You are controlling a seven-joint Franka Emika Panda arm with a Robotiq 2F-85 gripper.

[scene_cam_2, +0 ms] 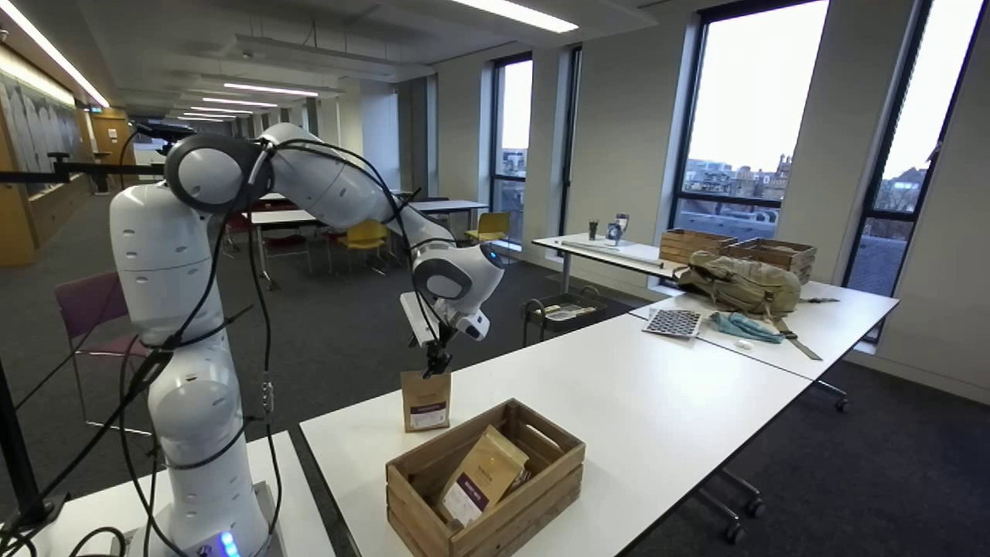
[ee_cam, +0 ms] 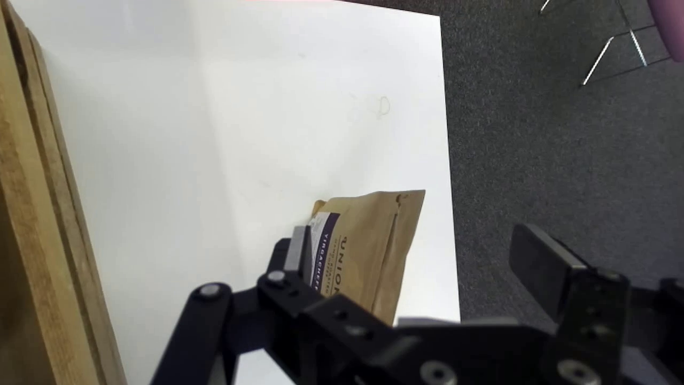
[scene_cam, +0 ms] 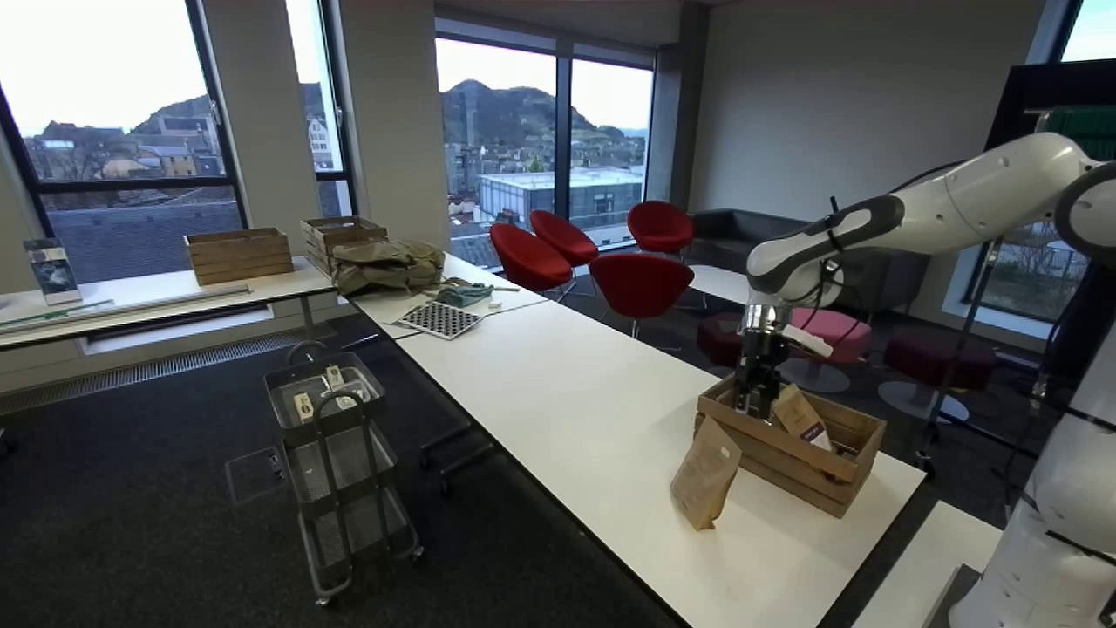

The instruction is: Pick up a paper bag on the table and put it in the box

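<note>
A brown paper bag (scene_cam: 706, 475) with a purple and white label stands upright on the table beside the wooden box (scene_cam: 767, 458). It also shows in an exterior view (scene_cam_2: 426, 402) and in the wrist view (ee_cam: 368, 240). My gripper (ee_cam: 414, 248) is open, with its fingers wide apart and nothing held. It hangs close above the bag's top edge in an exterior view (scene_cam_2: 436, 367). In the wrist view the bag shows near the left finger, which hides part of its label. The box also shows in an exterior view (scene_cam_2: 534, 507) and at the left of the wrist view (ee_cam: 59, 214).
Another brown paper bag (scene_cam_2: 483, 476) leans inside the box, with something partly hidden beside it. The table edge (ee_cam: 448, 133) is close to the standing bag. A backpack (scene_cam_2: 735, 282), a teal cloth (scene_cam_2: 742, 326) and a patterned board (scene_cam_2: 673, 323) lie at the far end.
</note>
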